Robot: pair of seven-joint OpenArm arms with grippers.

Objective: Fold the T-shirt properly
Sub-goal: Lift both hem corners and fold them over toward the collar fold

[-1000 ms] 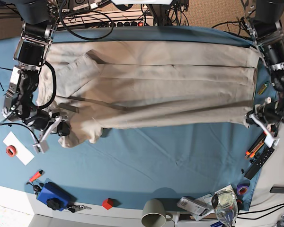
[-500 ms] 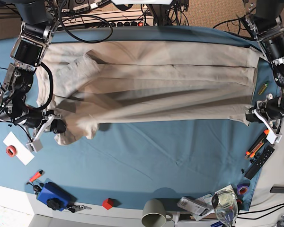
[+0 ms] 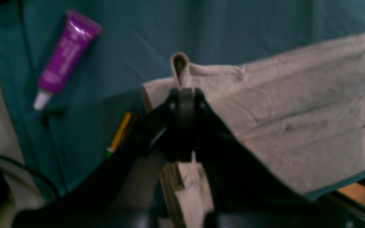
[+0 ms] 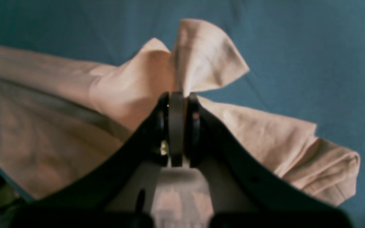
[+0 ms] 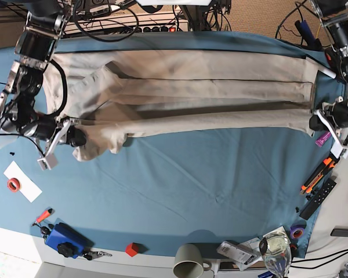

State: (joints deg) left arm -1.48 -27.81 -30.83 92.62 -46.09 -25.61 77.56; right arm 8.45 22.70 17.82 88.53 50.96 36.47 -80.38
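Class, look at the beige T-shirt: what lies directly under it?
The T-shirt lies on the blue-teal table cloth, which shows along its edges. Whatever the cloth carries beneath the shirt's middle is covered and cannot be seen.

One T-shirt (image 5: 191, 98) stretches across one blue table cloth (image 5: 191, 191), and two grippers, left gripper (image 5: 320, 120) and right gripper (image 5: 74, 137), sit at its ends. Lower edge: one grey mug (image 5: 189, 262), one red cube (image 5: 131, 249), one blue box (image 5: 64, 238). Lower left, one white card (image 5: 23, 182). At the right edge, one purple tube (image 3: 65, 57).
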